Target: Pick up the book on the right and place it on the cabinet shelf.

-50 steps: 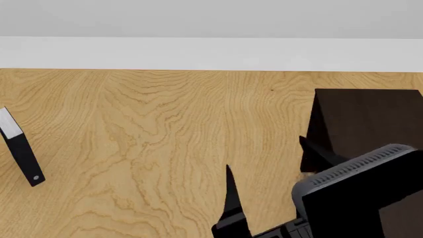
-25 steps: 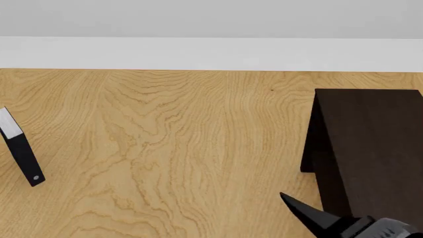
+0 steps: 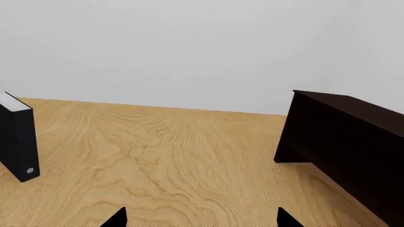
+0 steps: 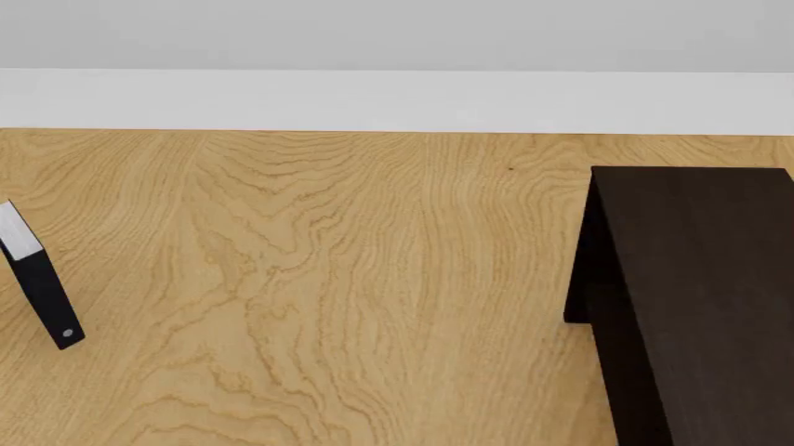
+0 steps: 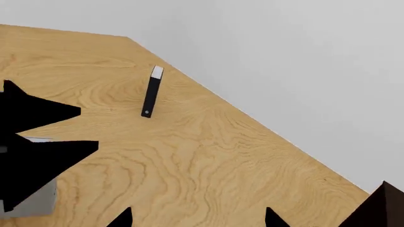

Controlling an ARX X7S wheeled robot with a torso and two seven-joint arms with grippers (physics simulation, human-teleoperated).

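The left gripper (image 3: 202, 220) and right gripper (image 5: 197, 220) were both spread and empty. The book (image 5: 35, 204) was probably the grey patch half hidden behind dark shapes (image 5: 38, 156). It lay nearer the right gripper than the black book (image 5: 151, 92) did, and its long axis could not be told.

From the head camera I see the cabinet (image 4: 694, 307) on the table's (image 4: 372, 279) right side. It is very dark brown, almost black, with a flat top board and an open side facing left. My right wrist camera catches only a light-grey part of the book (image 5: 33, 203) with a paler strip. The rest is hidden, so I cannot tell its pose.
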